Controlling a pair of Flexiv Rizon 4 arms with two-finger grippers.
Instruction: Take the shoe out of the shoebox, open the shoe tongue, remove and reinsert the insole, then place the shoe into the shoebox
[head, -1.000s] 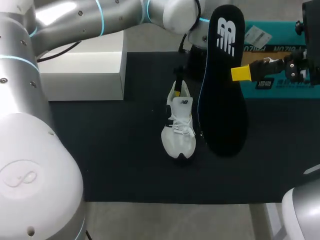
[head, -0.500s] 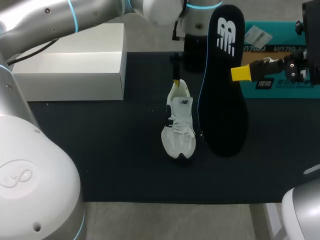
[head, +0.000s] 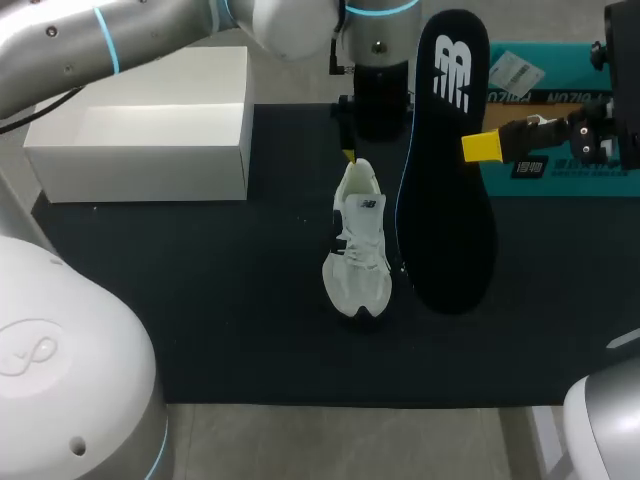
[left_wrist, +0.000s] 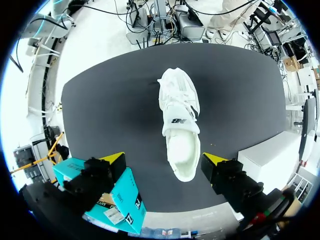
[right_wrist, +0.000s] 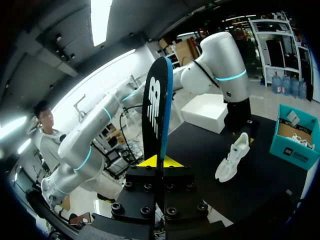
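Upper centre in the head view, left gripper (left_wrist: 165, 159) spread wide above the shoe (head: 358, 245); right gripper (right_wrist: 159, 161) pinches the insole (head: 447, 170). With nothing bracing it, the shoe could skid on reinsertion.

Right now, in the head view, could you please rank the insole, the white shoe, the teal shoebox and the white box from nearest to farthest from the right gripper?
1. The insole: clamped in the right gripper itself.
2. The teal shoebox: right beside that gripper, at the table's right.
3. The white shoe: mid-table, past the insole.
4. The white box: far left.
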